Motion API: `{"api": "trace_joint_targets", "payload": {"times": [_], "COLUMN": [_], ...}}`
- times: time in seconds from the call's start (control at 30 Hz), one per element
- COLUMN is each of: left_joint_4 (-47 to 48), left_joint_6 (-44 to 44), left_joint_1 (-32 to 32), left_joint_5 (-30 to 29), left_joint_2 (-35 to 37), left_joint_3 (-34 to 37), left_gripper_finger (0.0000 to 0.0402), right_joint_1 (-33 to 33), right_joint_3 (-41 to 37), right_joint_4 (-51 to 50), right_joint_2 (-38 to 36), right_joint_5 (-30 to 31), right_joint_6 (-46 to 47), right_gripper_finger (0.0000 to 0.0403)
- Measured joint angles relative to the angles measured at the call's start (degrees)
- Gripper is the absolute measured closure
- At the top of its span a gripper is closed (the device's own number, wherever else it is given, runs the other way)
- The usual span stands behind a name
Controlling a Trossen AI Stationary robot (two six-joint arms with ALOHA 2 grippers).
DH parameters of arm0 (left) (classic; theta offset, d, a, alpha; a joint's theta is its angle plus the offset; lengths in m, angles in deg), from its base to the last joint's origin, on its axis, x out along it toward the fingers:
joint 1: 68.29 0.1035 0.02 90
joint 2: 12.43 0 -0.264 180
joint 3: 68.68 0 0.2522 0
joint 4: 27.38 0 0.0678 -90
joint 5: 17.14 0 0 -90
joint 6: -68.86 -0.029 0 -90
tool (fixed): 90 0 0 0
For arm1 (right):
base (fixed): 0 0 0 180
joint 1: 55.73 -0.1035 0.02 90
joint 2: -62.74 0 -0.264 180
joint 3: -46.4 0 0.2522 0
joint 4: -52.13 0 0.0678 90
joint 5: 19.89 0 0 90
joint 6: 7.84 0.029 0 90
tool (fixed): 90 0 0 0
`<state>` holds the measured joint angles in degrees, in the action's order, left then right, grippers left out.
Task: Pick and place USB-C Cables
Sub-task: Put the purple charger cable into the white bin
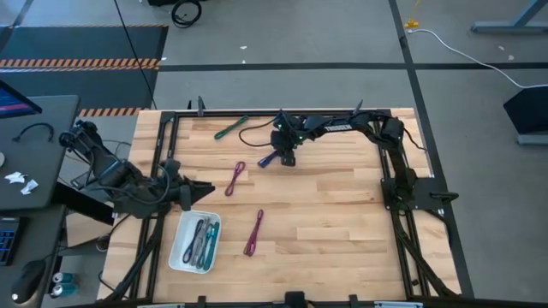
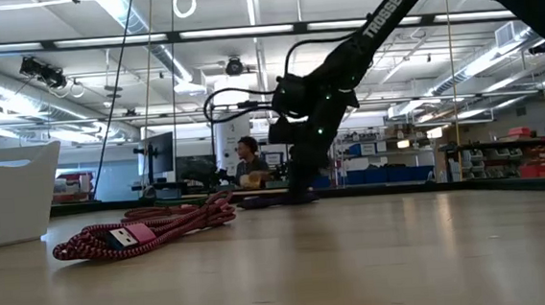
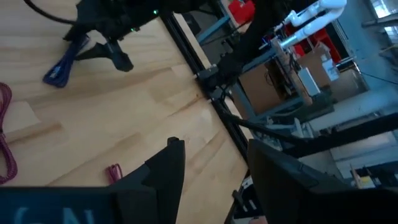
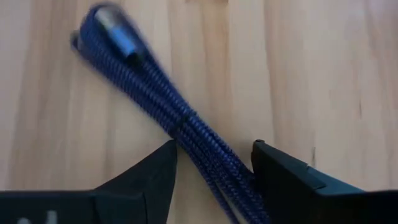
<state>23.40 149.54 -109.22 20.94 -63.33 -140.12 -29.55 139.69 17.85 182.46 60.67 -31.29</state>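
Observation:
My right gripper is open and reaches down to the table's far middle. Its fingers stand on either side of a blue braided USB-C cable that lies flat on the wood. A green cable, a purple one and a magenta one also lie loose on the table. The white tray near the left near corner holds several cables. My left gripper hovers open beside the tray's far end. My right gripper comes from above, pointing down, with its fingers across the blue cable bundle near one end. The bundle lies on the table close against one finger. I cannot tell whether the finger touches it. The other finger stands apart.
A thin black curved wire loops in the air from my right arm's wrist. Black frame rails run along the table's sides. A desk with clutter stands off the left edge. A person sits in the room behind.

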Motion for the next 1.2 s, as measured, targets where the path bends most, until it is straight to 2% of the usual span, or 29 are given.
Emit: {"api": "trace_joint_targets", "payload": {"times": [0.17, 0.33, 0.47, 0.63, 0.73, 0.83, 0.93, 1.0, 1.07, 1.13, 1.2], "left_joint_4": [-0.6, -1.1, -1.2, -1.1, -1.1, -1.1, -1.1, -1.1, -1.3, -2.0, -4.7], "left_joint_6": [0.2, 0.2, 0.2, -0.4, -1.8, -4.3, -7.5, -9.8, -12.8, -17.1, -25.9], "left_joint_1": [0.0, 0.0, 0.0, 0.0, 0.0, 0.0, 0.0, 0.0, 0.0, 0.0, 0.0], "left_joint_5": [-0.4, 0.0, 1.1, 3.1, 5.0, 6.1, 6.1, 5.7, 4.7, 2.5, 0.5], "left_joint_2": [-1.7, -4.0, -5.4, -5.7, -5.7, -5.7, -5.7, -5.7, -5.7, -5.7, -5.7], "left_joint_3": [0.0, 0.0, 0.0, 0.0, 0.0, 0.0, 0.0, 0.0, 0.0, 0.0, 0.0], "left_gripper_finger": [0.0221, 0.0222, 0.0225, 0.0228, 0.0232, 0.0237, 0.0242, 0.0244, 0.0245, 0.0245, 0.0241], "right_joint_1": [0.2, -1.0, -2.6, -7.2, -11.5, -16.7, -23.3, -28.0, -32.2, -35.9, -38.6], "right_joint_3": [0.3, 0.5, 0.4, -4.8, -10.0, -17.1, -24.3, -28.0, -29.9, -29.5, -26.9], "right_joint_4": [-7.5, -18.4, -25.7, -24.1, -16.1, -4.0, 16.8, 33.6, 47.7, 57.2, 61.6], "right_joint_2": [-0.6, -1.0, -1.7, -6.5, -12.4, -18.2, -23.6, -26.3, -27.0, -26.9, -26.9], "right_joint_5": [-2.3, -1.6, -0.6, -5.2, -6.1, -5.7, -3.8, 1.3, 10.2, 19.7, 25.9], "right_joint_6": [-5.5, -6.6, 2.1, 12.5, 20.6, 33.3, 48.7, 57.4, 60.5, 59.1, 55.0], "right_gripper_finger": [0.0234, 0.0310, 0.0381, 0.0383, 0.0384, 0.0384, 0.0384, 0.0384, 0.0384, 0.0384, 0.0384]}}
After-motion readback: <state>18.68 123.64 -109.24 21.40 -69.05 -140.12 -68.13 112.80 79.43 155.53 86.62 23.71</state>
